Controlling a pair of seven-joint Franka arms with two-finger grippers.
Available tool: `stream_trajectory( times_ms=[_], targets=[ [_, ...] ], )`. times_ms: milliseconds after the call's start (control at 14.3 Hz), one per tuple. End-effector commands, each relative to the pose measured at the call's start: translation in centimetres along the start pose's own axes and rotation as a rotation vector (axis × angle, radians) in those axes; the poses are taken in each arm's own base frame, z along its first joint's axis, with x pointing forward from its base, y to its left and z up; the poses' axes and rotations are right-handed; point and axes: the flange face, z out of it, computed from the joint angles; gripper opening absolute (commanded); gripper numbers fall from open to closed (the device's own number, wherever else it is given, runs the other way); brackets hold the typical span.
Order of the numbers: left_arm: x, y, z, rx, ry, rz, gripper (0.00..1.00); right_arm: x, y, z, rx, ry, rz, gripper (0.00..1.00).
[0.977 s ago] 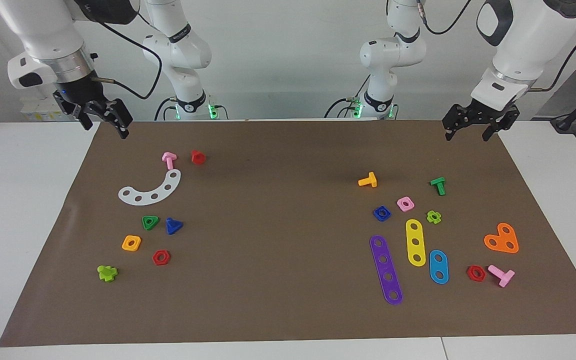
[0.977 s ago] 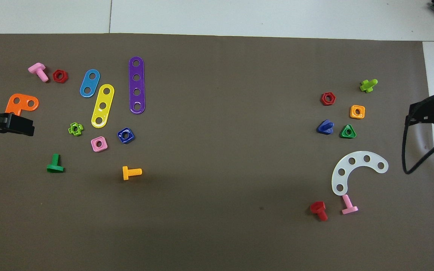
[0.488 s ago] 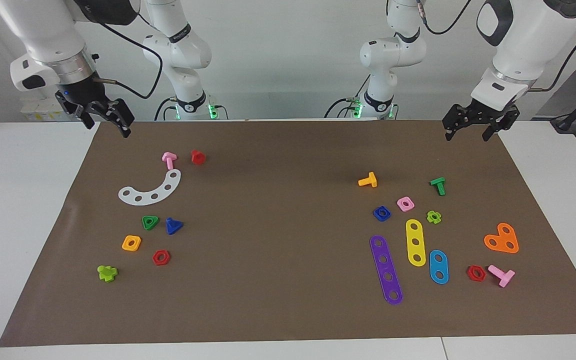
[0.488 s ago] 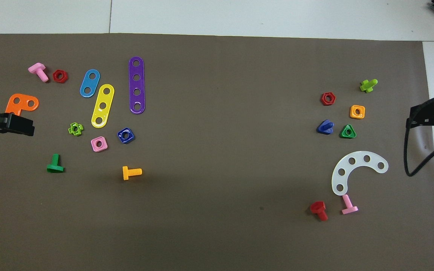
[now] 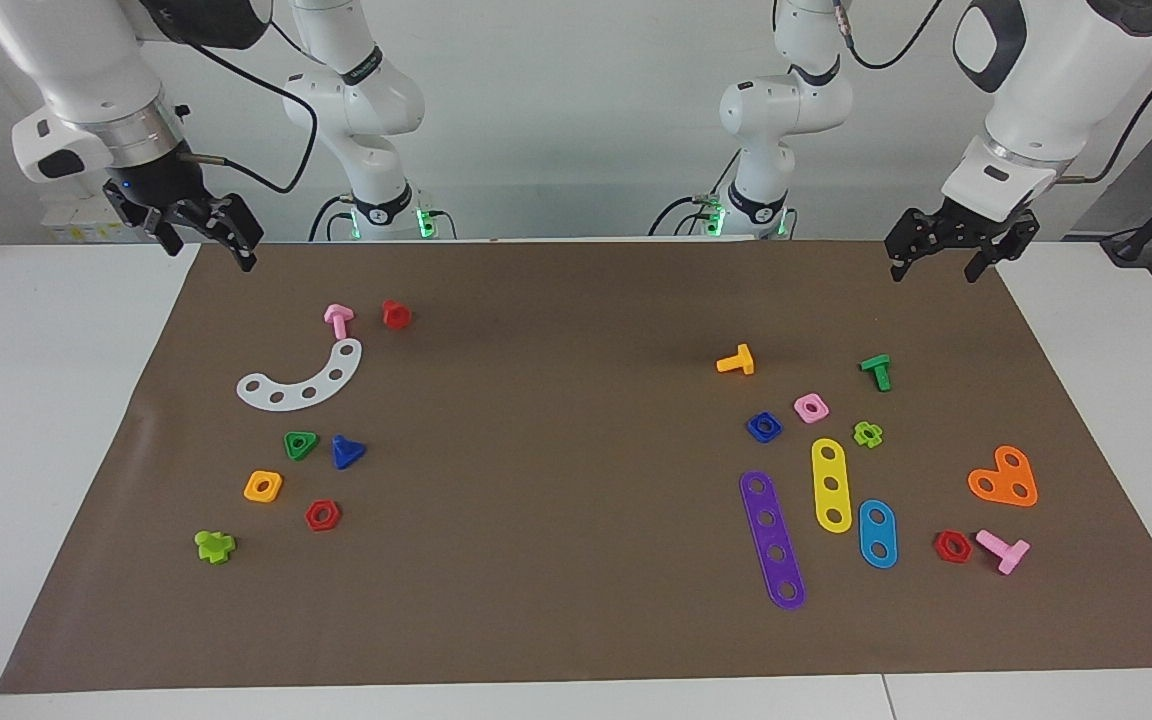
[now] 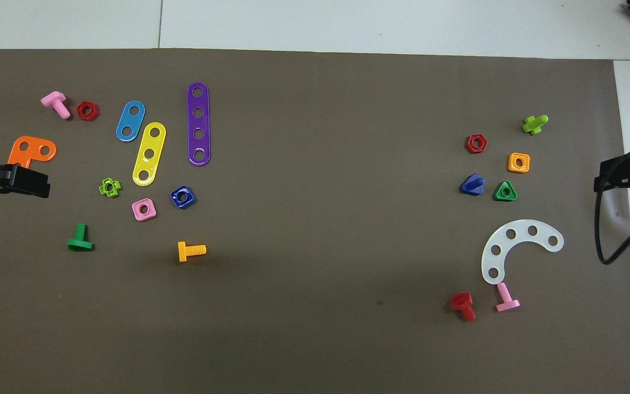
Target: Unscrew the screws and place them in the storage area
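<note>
Here both end effectors hang over the mat's side edges.

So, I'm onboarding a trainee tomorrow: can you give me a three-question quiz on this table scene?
1. True or false: the dark-blue bolt lies beside the green triangle piece.
2. How many holes does the purple strip have?
3. Which is nearer the robots: A, the red hexagon nut, or B, the white curved strip?

Key: 1 true. 2 four. 3 B.
</note>
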Motion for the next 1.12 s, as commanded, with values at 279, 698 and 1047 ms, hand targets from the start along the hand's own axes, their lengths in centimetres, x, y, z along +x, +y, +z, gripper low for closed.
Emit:
stream_trajectory(
  times_ms=[279, 698, 1047],
  targets=[
    [-0.6, 0.0, 0.0, -0.013, 0.009, -0.013, 1.00, -0.9, -0.4, -0.5, 0.027, -0.025, -0.046, 1.00],
    [-0.6, 0.0, 0.0, -0.013, 0.009, -0.013, 1.00, -1.3, -2.3, -1.4, 0.025, -0.018, -0.071, 1.00],
    [-0.6, 0.0, 0.0, -0.013, 0.009, -0.013, 1.00, -1.2, -2.1, -0.7, 0.032, -0.002, -0.067, 1.00]
  ],
)
